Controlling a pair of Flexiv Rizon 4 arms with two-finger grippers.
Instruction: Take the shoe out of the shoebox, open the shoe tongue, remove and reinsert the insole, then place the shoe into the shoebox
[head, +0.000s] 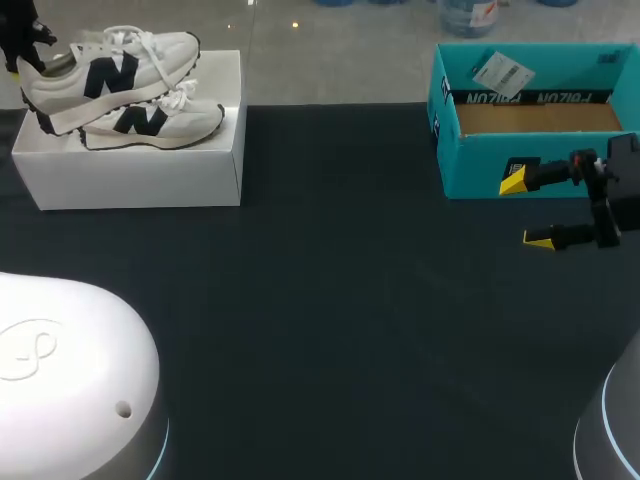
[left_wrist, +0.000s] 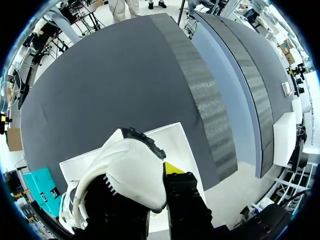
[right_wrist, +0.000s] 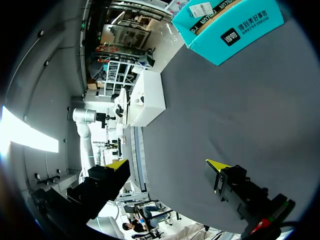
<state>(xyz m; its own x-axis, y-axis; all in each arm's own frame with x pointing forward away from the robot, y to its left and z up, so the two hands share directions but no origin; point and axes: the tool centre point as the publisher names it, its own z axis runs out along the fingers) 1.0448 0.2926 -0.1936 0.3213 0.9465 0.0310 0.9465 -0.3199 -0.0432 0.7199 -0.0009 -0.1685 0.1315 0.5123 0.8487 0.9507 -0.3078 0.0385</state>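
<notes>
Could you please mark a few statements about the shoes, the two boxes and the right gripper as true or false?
1. The teal shoebox stands open, with no shoe showing in it. True.
2. The right gripper holds a shoe. False: its fingers stand open and empty above the dark table, in front of the teal shoebox.
3. Both shoes are on the white box. True: the upper shoe lies tilted, partly on the lower shoe.
4. The white box touches the teal shoebox. False: they stand well apart, at opposite sides of the table's far edge.
</notes>
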